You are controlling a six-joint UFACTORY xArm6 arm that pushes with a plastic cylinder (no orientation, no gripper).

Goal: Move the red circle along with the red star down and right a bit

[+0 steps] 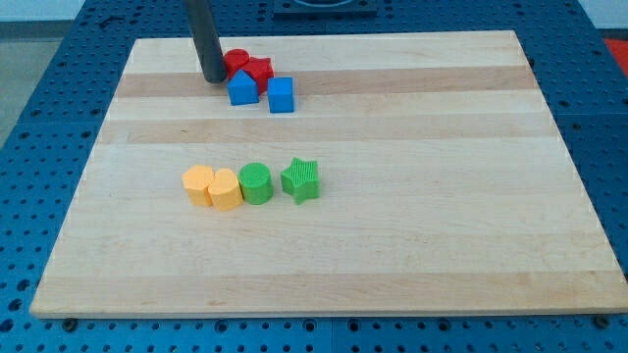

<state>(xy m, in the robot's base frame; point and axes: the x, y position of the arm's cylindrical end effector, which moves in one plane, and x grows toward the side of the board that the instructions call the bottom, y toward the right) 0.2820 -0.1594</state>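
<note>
Red circle (235, 59) touches my tip's (215, 78) right.

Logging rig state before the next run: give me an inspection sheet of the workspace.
Surface: wooden board, flat, on a blue perforated table.
Job's things: red circle and red star touching, near the view's top.
Clutter: two blue blocks just below the reds; two yellow blocks, green cylinder, green star in a row mid-board.
End effector: my tip on the board, at the red circle's left side.
Cables: nothing seen.
Surroundings: dark fixture at the view's top.
</note>
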